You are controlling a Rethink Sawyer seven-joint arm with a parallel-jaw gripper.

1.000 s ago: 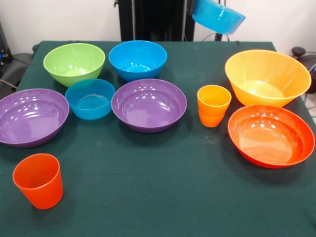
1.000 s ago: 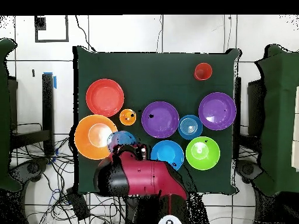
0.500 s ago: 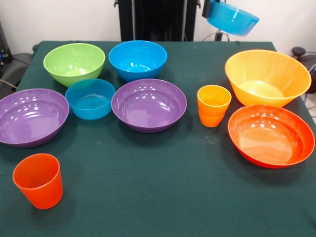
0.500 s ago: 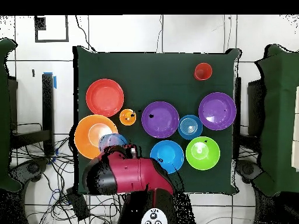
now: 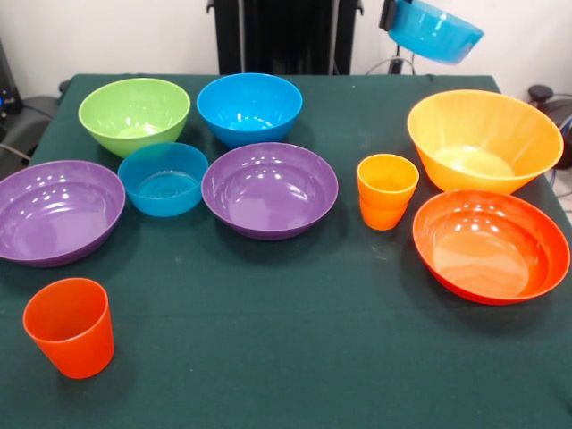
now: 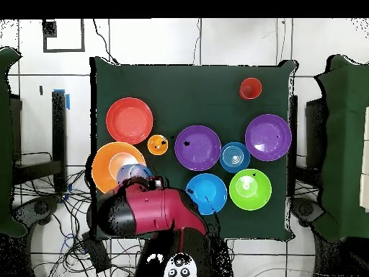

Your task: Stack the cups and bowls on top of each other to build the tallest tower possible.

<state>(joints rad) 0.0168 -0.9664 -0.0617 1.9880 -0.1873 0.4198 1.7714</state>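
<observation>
jaws pinched the rim of a small translucent blue bowl [image 5: 435, 29], held tilted in the air above and behind the large yellow-orange bowl [image 5: 483, 139]. nothing was stacked yet on the tabletop [image 5: 286, 357]. judgement: level the blue bowl, centre it over the yellow-orange bowl, lower gently before release.

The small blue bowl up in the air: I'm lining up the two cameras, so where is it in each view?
Front view: the small blue bowl hangs tilted at the top right, above the large yellow-orange bowl.
Overhead view: it shows lower left, over that bowl's edge, partly under the arm.
Shared landmark: the large yellow-orange bowl.
</observation>
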